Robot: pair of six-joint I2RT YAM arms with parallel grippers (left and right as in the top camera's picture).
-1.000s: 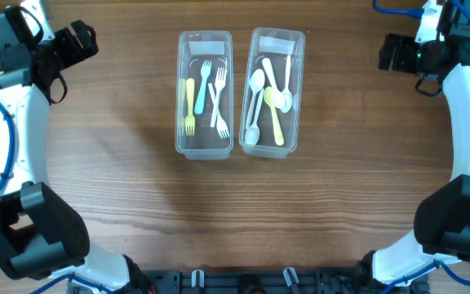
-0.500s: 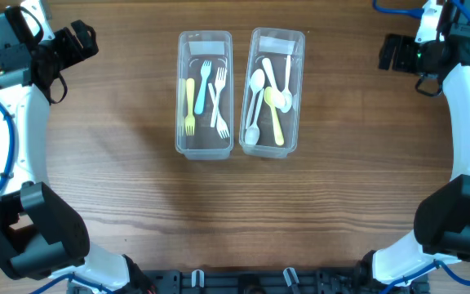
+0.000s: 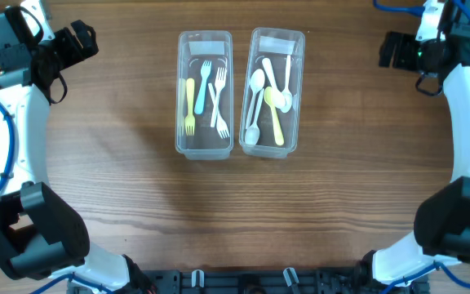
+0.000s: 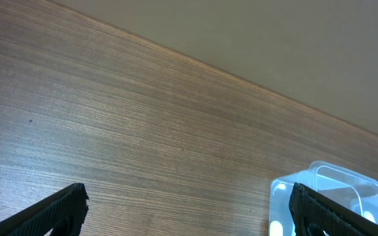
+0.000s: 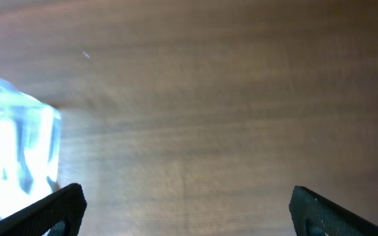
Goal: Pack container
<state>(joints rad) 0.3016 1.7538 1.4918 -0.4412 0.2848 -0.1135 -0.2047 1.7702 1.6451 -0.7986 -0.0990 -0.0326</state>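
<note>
Two clear plastic containers stand side by side at the table's back middle. The left container [image 3: 205, 94] holds several forks, yellow, blue and white. The right container [image 3: 273, 91] holds several spoons, white and yellow. My left gripper [image 3: 82, 42] hovers far to the left of them, open and empty; in its wrist view the gripper [image 4: 188, 208] spans bare wood, with a container corner [image 4: 330, 190] at the right. My right gripper [image 3: 392, 51] hangs far to the right, open and empty; its wrist view shows the gripper [image 5: 188, 208] over wood and a blurred container [image 5: 15, 147] at left.
The wooden table [image 3: 235, 212] stretches bare in front of the containers. The table's far edge [image 4: 195, 60] shows in the left wrist view. Both arm bases [image 3: 47, 245] sit at the front edge, either side of the middle.
</note>
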